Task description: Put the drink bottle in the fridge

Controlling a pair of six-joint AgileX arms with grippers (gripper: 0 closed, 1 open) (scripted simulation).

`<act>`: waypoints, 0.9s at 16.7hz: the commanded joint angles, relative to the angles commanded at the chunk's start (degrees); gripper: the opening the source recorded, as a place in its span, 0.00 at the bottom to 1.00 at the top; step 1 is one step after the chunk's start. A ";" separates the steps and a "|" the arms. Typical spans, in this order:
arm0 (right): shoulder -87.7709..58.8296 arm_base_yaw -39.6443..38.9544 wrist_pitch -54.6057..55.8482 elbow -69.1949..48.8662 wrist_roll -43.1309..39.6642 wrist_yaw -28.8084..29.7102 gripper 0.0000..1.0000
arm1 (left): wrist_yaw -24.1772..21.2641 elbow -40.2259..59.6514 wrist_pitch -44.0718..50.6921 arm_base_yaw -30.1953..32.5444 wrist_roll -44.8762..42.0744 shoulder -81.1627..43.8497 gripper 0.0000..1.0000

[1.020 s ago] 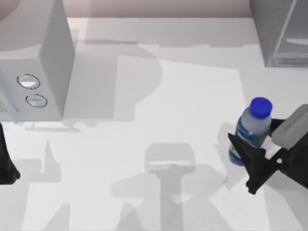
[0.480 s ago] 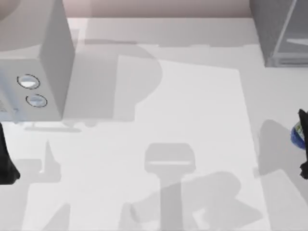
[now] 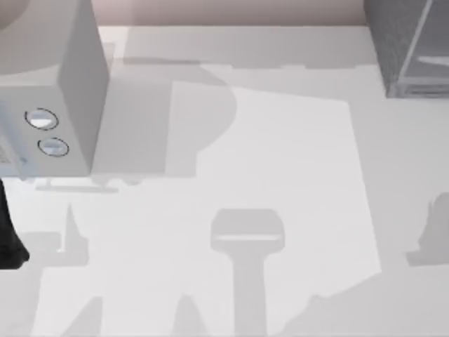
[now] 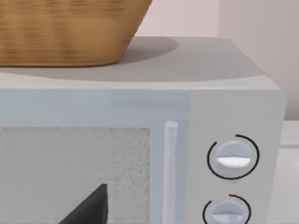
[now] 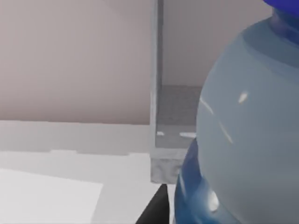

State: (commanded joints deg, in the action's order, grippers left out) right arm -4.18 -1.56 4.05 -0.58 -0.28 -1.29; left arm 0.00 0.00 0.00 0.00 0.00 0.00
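Note:
The drink bottle [image 5: 243,140] looms close in the right wrist view: a clear body with its blue cap [image 5: 285,4] above and its blue label [image 5: 196,196] below. My right gripper is shut on it, and one dark finger [image 5: 156,210] shows beside the label. Beyond the bottle stands the fridge [image 5: 175,135], whose pale edge trim and speckled grey floor are visible. In the top view the fridge [image 3: 410,49] sits at the far right corner of the table. My left arm [image 3: 8,242] is parked at the left edge, in front of the dial box.
A pale grey box with two round dials [image 3: 49,105] stands at the far left, with a wicker basket [image 4: 65,32] on top of it. Brighter light covers the middle of the table. A pinkish wall runs behind the table.
My right gripper has carried the bottle rightwards out past the top view's right edge. Only a shadow is left there. The left arm has not moved.

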 joint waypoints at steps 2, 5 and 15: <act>3.28 1.21 -3.18 0.45 0.22 1.00 0.01 | 0.00 0.00 0.00 0.00 0.00 0.00 1.00; 4.18 1.56 -4.05 0.58 0.28 1.30 0.01 | 0.00 0.00 0.00 0.00 0.00 0.00 1.00; -8.71 3.23 5.24 -7.54 0.65 -1.21 0.01 | 0.00 0.00 0.00 0.00 0.00 0.00 1.00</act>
State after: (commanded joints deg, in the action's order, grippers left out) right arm -12.89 1.66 9.29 -8.12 0.37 -2.51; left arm 0.00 0.00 0.00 0.00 0.00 0.00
